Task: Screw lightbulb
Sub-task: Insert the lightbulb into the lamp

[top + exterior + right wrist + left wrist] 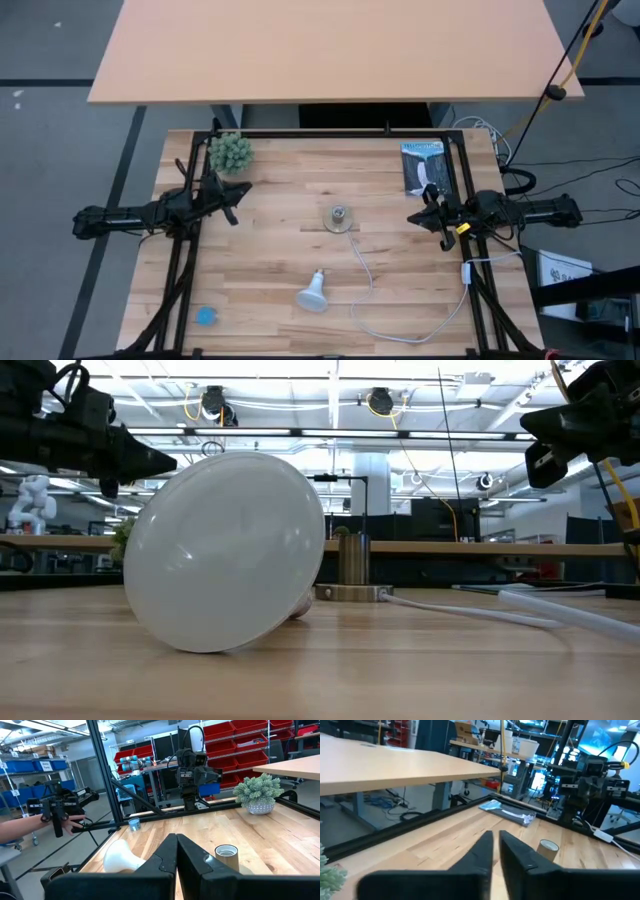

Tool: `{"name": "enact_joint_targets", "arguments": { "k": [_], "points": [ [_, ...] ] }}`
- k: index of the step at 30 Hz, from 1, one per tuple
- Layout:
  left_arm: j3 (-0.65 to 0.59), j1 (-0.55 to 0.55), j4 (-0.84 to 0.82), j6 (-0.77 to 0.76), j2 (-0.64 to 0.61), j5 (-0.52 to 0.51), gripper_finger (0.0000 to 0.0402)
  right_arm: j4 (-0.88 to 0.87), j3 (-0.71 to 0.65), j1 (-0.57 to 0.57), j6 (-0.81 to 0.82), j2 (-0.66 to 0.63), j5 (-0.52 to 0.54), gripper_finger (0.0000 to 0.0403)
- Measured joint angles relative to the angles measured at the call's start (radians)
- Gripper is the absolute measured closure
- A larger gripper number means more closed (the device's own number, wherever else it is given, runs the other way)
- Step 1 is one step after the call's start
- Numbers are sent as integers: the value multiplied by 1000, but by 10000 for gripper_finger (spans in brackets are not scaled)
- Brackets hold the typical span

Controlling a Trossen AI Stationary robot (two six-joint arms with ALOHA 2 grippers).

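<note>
The white lightbulb [313, 293] lies on its side on the wooden table near the front edge, its dome rim on the wood and its screw base toward the socket; it fills the low view [228, 550] and shows in the right wrist view [119, 856]. The round metal socket [339, 217] stands upright at the table's middle, its white cord [365, 275] trailing to the front right. My left gripper [240, 190] hovers slightly open and empty at the left. My right gripper [415, 217] hovers shut and empty at the right.
A small green plant in a white pot [230, 152] stands at the far left corner. A dark packet [423, 166] lies at the far right. A blue disc [206, 316] lies at the front left. A person's hand [75, 822] holds a controller beyond the table.
</note>
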Motion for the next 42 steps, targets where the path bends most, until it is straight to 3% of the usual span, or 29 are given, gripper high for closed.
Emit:
{"name": "enact_joint_targets", "arguments": {
  "k": [10, 15, 20, 28, 37, 42],
  "points": [
    [0, 0, 0, 1, 0, -3, 214, 0, 0, 0, 0, 0, 0, 403],
    [0, 0, 0, 1, 0, -3, 177, 0, 0, 0, 0, 0, 0, 403],
    [0, 0, 23, -154, 0, -7, 173, 0, 0, 0, 0, 0, 0, 403],
    [61, -14, -11, -176, 58, 105, 174, 0, 0, 0, 0, 0, 0, 403],
    [272, -88, -115, -149, 412, 113, 198, 0, 0, 0, 0, 0, 0, 403],
    [469, -132, -325, -154, 648, 113, 200, 0, 0, 0, 0, 0, 0, 403]
  ]
}}
